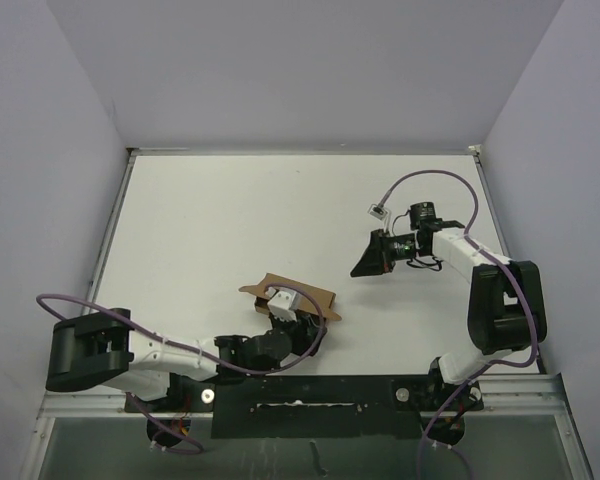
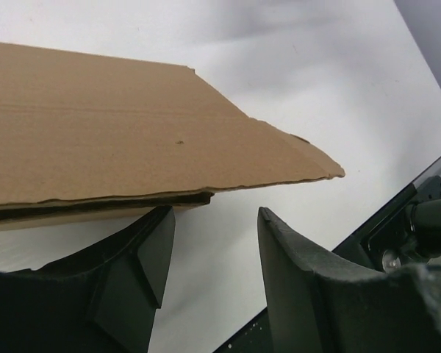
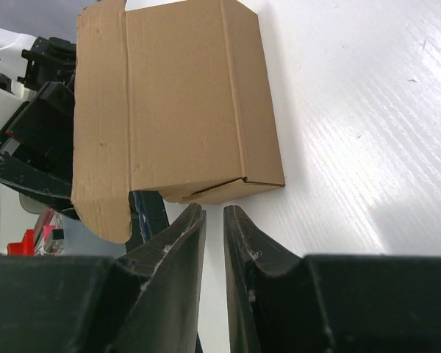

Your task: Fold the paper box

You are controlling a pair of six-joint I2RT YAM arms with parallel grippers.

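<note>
The paper box (image 1: 318, 299) sits partly folded on the white worktop (image 1: 230, 220), near the front edge and a little left of centre. The left hand (image 2: 213, 213) is right at the box's near side, its fingers (image 2: 156, 243) spread apart with the cardboard edge just beyond the tips. The right hand (image 3: 214, 209) is well apart from the box, to its right. Its fingers are nearly together, with only a thin slit between them, and hold nothing.

Overhead; two close-ups of paper box (image 3: 184, 103)
</note>
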